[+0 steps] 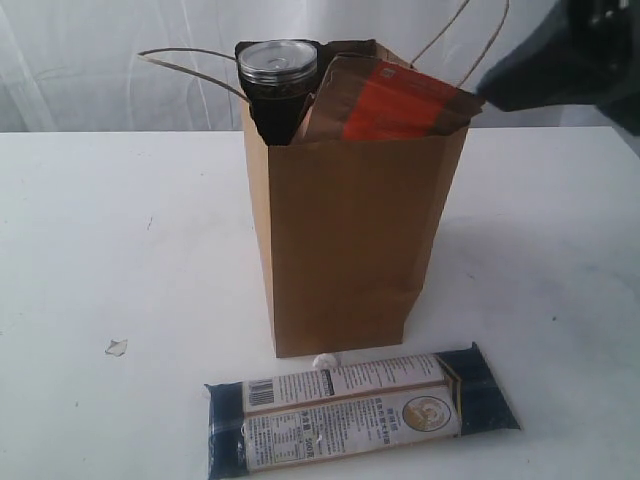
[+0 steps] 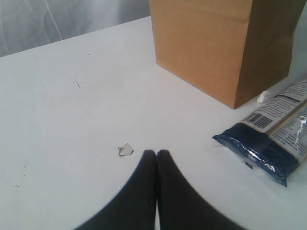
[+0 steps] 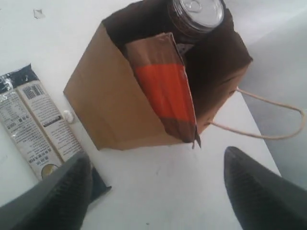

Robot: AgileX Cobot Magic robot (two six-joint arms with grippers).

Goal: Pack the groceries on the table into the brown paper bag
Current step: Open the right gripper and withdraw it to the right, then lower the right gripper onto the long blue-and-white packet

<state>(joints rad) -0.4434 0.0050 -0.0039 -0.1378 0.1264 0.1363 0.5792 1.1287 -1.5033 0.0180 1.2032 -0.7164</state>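
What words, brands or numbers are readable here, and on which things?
On the long navy-and-tan plastic packet: a barcode, rows of print and a round emblem, all too small and blurred to read.
On the brown pouch with orange label, inside the tall brown paper bag: no lettering can be made out.
On the dark can with a silver lid: no readable text.
So nothing can be quoted.

Bag (image 1: 350, 250) mouth crowded w/ can (image 1: 277, 70) & pouch (image 1: 395, 105); long packet (image 1: 360, 410) bars its front, open table (image 1: 100, 230) on left
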